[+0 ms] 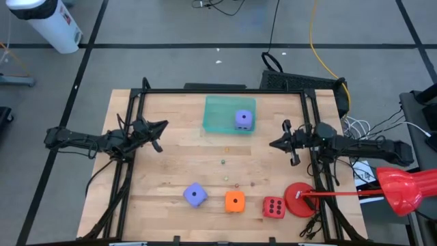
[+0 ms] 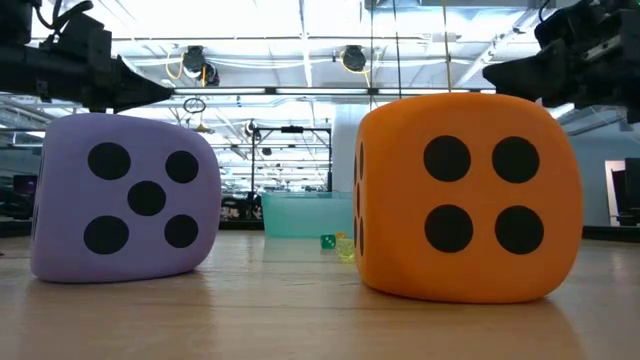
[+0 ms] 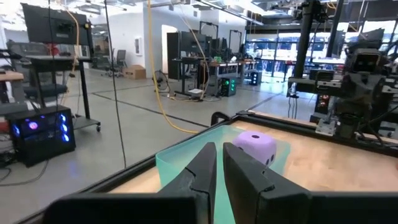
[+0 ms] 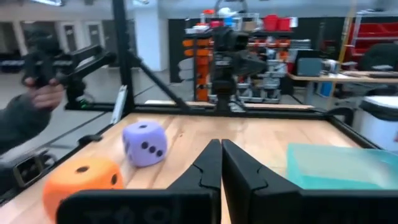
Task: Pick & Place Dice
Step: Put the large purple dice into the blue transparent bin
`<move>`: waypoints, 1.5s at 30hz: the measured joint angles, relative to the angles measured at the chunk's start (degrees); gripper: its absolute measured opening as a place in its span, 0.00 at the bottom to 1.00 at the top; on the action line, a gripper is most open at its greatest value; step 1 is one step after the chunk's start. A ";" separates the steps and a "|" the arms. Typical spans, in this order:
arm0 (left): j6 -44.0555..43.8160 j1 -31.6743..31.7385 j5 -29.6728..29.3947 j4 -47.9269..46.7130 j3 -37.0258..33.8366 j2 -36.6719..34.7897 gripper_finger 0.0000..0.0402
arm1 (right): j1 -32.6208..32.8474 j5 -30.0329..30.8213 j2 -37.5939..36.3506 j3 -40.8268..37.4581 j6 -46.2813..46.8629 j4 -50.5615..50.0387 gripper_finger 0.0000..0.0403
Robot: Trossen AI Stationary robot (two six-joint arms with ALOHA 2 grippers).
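Wooden desk (image 1: 177,164) under the lab lights: one purple die (image 1: 243,119) sits in the green tray (image 1: 217,115) at the back, while another purple die (image 1: 195,195), the orange die (image 1: 234,201) and the red die (image 1: 274,207) line the front edge. They look soft, light and squashy, so a squeeze across two opposite flat faces should hold. Left claw (image 1: 158,137) and right claw (image 1: 287,144) hover closed and empty at mid-desk; a red disc (image 1: 298,199) lies just beside the red die, crowding that side.
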 joint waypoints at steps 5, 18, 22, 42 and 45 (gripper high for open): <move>-0.33 0.71 0.75 0.34 0.01 0.00 0.09 | 0.86 6.73 -0.10 -2.68 1.43 6.75 0.00; -28.40 -4.56 6.78 -36.46 24.60 21.42 0.02 | 0.45 8.27 -0.09 -3.05 1.64 7.71 0.00; -31.97 -8.85 8.30 -44.54 36.52 35.54 0.02 | 0.45 8.25 -0.08 -3.07 2.24 6.12 0.00; -49.35 -21.05 27.43 -72.33 79.19 77.92 0.03 | 0.45 8.23 -0.07 -3.18 4.09 5.04 0.00; -51.10 -22.11 29.86 -75.24 80.94 80.68 0.03 | 0.45 8.23 -0.08 -3.18 4.09 5.77 0.01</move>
